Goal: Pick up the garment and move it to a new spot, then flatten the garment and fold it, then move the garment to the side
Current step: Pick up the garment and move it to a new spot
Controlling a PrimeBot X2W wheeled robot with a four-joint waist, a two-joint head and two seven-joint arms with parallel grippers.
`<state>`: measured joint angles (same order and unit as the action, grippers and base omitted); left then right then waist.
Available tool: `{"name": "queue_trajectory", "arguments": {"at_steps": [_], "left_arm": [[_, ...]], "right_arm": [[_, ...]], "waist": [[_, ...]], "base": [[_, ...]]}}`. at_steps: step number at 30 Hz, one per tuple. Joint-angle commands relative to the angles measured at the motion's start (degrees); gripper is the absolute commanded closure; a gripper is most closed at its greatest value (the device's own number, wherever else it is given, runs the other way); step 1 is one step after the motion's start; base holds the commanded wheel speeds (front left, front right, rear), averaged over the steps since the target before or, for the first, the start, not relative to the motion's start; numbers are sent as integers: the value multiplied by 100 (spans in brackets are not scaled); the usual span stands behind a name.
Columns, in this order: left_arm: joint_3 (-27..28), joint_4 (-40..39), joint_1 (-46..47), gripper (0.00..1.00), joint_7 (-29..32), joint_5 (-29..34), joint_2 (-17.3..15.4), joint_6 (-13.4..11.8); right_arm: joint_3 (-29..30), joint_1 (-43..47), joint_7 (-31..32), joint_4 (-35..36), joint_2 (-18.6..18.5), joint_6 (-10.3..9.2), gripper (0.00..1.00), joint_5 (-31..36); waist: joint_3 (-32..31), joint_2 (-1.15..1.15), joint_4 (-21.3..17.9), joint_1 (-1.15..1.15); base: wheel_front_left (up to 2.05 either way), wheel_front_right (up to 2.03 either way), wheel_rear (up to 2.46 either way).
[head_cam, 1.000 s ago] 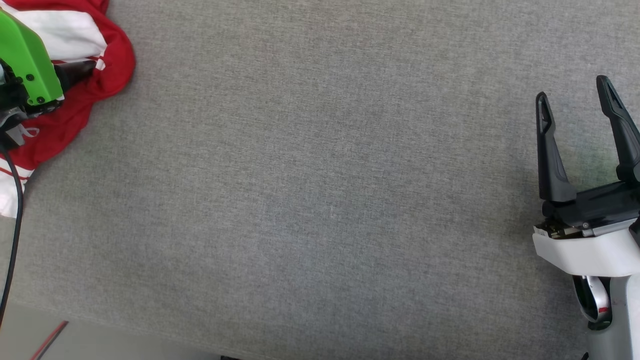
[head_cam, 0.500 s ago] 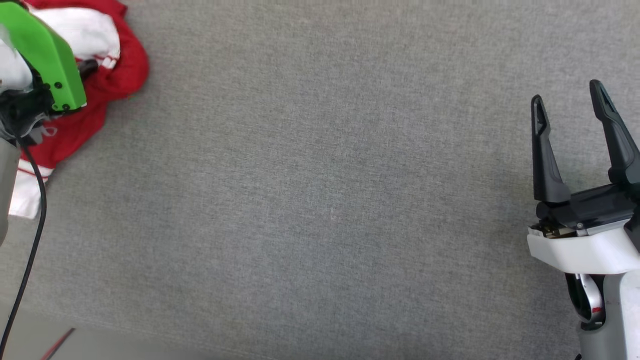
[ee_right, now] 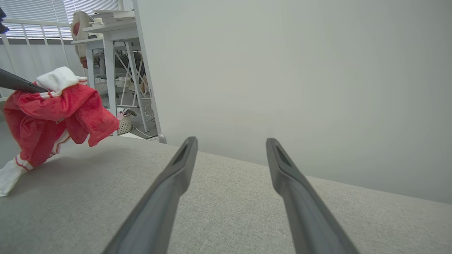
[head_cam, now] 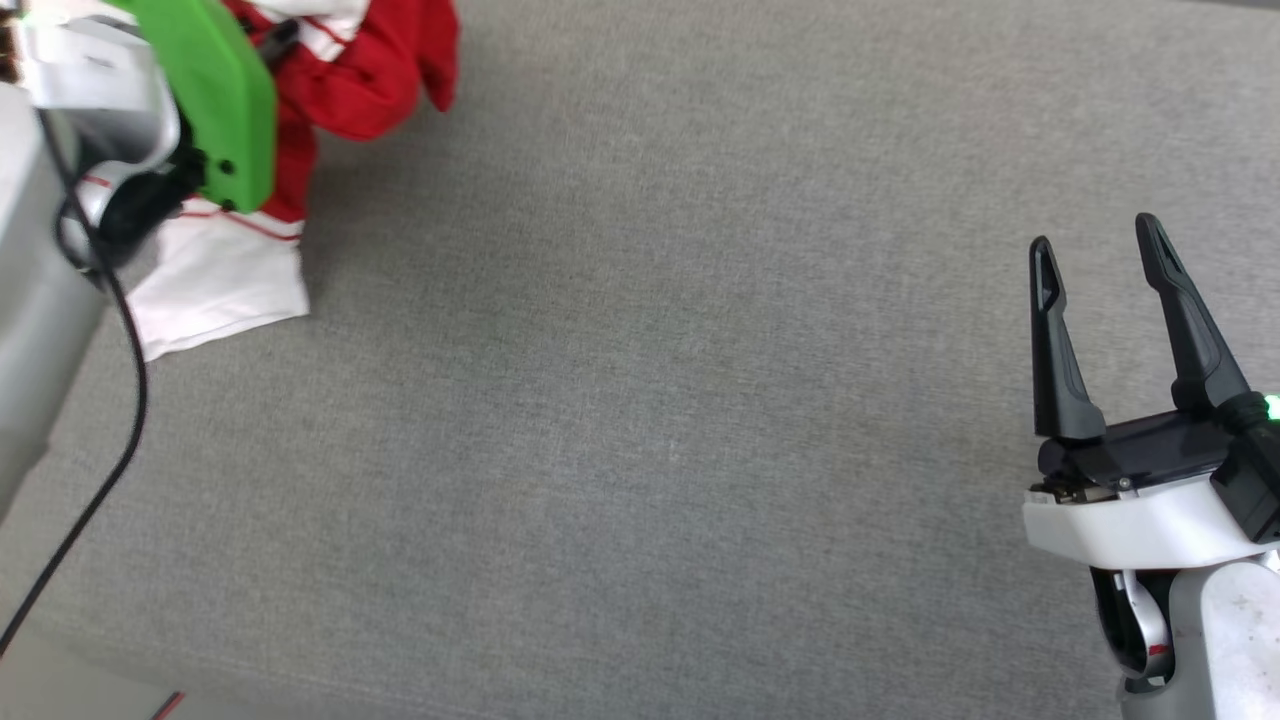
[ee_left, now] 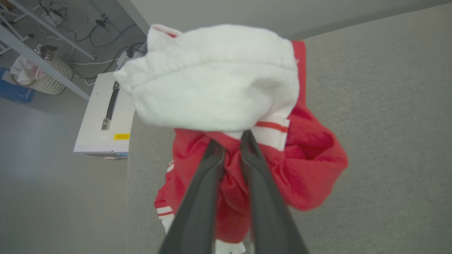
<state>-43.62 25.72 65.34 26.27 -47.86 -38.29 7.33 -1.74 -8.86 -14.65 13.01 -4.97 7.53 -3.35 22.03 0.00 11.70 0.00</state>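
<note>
The garment (head_cam: 360,70) is a bunched red shirt with white sleeves and striped trim. It hangs at the top left of the head view. My left gripper (ee_left: 231,135) is shut on it, pinching red cloth just below a white sleeve (ee_left: 212,81). The green wrist cover (head_cam: 215,100) hides most of that gripper in the head view. In the right wrist view the garment (ee_right: 53,120) hangs off the surface, with a white sleeve end (ee_right: 9,176) touching it. My right gripper (head_cam: 1095,235) stands open and bare at the lower right, far from the garment.
A wide grey fabric surface (head_cam: 650,420) lies under both arms. A black cable (head_cam: 110,400) hangs by my left arm. Beyond the surface's left edge stand a white box with a handle (ee_left: 106,116), a woven basket (ee_left: 46,77) and white table legs (ee_right: 109,70).
My left gripper has shut on the garment, lifted it and carried it rightward over the surface. The head view has shifted too. The right gripper stays open.
</note>
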Motion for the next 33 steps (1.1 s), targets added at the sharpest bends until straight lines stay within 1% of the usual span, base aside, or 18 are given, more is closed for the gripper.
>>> {"name": "queue_trajectory", "arguments": {"at_steps": [1, 8, 12, 17, 22, 23, 26, 29, 31, 33], "left_arm": [[-133, -139, 123, 100, -67, 80, 76, 15], [-798, -712, 37, 100, -427, 126, 609, 15], [-1339, -873, 11, 100, -597, 166, 951, 15], [-1998, -888, 77, 100, -829, 68, 1398, 15], [-2561, -628, 141, 100, -1197, -161, 2017, 15], [-2619, -585, 139, 100, -1244, -178, 2104, 15], [-2857, -370, 60, 100, -1371, -173, 2522, 15], [-2948, -193, -99, 100, -1380, -75, 2843, 15], [-2966, -110, -296, 100, -1284, 77, 3044, 15], [-2969, -138, -602, 100, -1036, 376, 3207, 15]], "right_arm": [[13, 90, -35, -18, 34, -4, 0, -60], [39, 179, -35, -51, 160, -4, 0, -138], [102, 239, -35, -50, 194, -4, 0, -180], [207, 257, -35, -37, 206, -4, 0, -305], [302, 226, -35, -24, 208, -4, 0, -474], [322, 225, -35, -19, 208, -4, 0, -481], [424, 204, -35, -3, 208, -4, 0, -524], [462, 168, -35, 4, 208, -4, 0, -541], [479, 135, -35, 10, 209, -4, 0, -555], [494, 106, -35, 15, 209, -4, 0, -575]], "waist": [[-284, 0, -203, 0], [-508, 0, -694, 0], [-547, 0, -989, 0], [-509, 0, -1296, 0], [-418, 0, -1583, 0], [-400, 0, -1615, 0], [-312, 0, -1761, 0], [-223, 0, -1868, 0], [-159, 0, -1933, 0], [-93, 0, -1983, 0]], "base": [[0, 0, 0], [0, 0, 0], [0, 0, 0], [0, 0, 0], [0, 0, 0], [0, 0, 0], [0, 0, 0], [0, 0, 0], [0, 0, 0], [0, 0, 0]]}}
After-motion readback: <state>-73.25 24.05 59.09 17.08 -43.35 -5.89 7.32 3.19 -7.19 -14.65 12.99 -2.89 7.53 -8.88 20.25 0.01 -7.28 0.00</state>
